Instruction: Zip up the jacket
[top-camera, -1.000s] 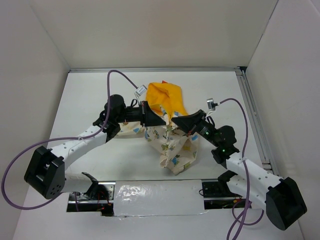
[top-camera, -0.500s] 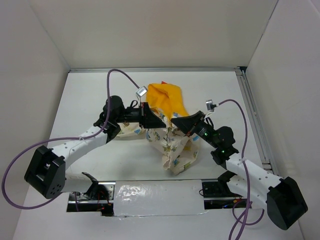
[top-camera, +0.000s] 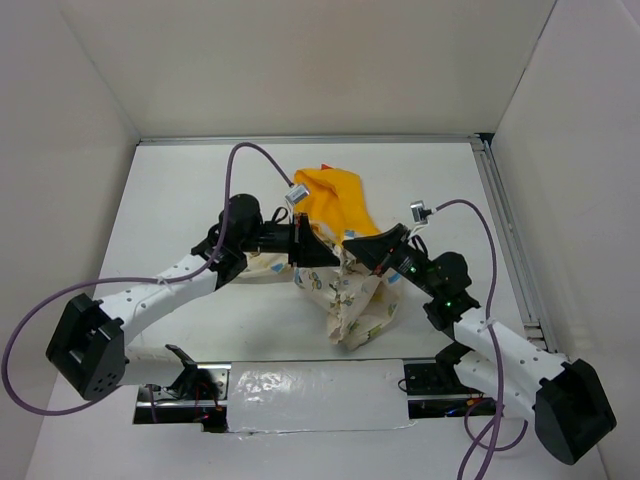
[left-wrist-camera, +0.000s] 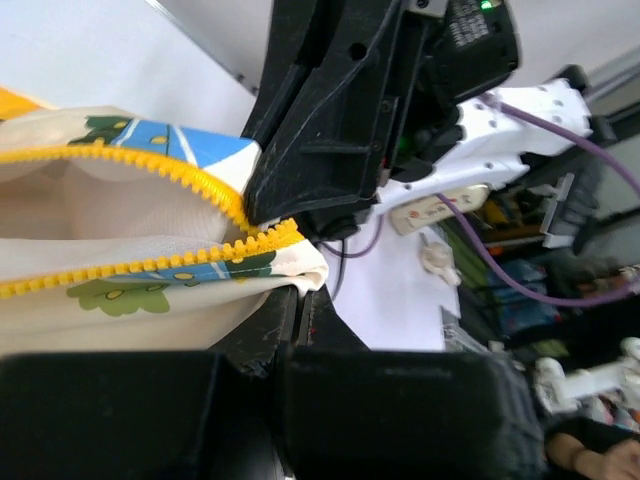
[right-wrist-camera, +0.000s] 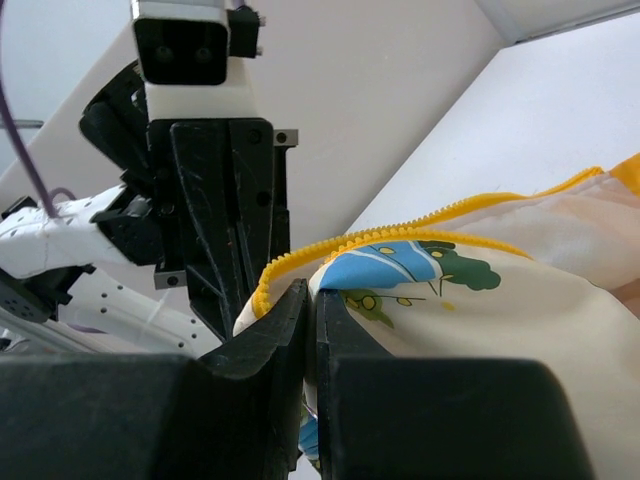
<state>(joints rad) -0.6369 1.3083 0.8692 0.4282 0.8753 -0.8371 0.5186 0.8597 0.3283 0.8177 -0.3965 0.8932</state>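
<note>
White table (top-camera: 170, 200) bears the jacket (top-camera: 355, 305) near centre; left gripper (top-camera: 322, 257) from 9 o'clock and right gripper (top-camera: 352, 245) from 3 o'clock both pinch its cloth.

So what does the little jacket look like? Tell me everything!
The jacket is soft cream cloth with colourful cartoon prints and an orange hood. It is bunched up on the white table, not spread flat. Its yellow zipper is unzipped, the two rows of teeth apart. The left gripper and right gripper both pinch its edge by the zipper.
</note>
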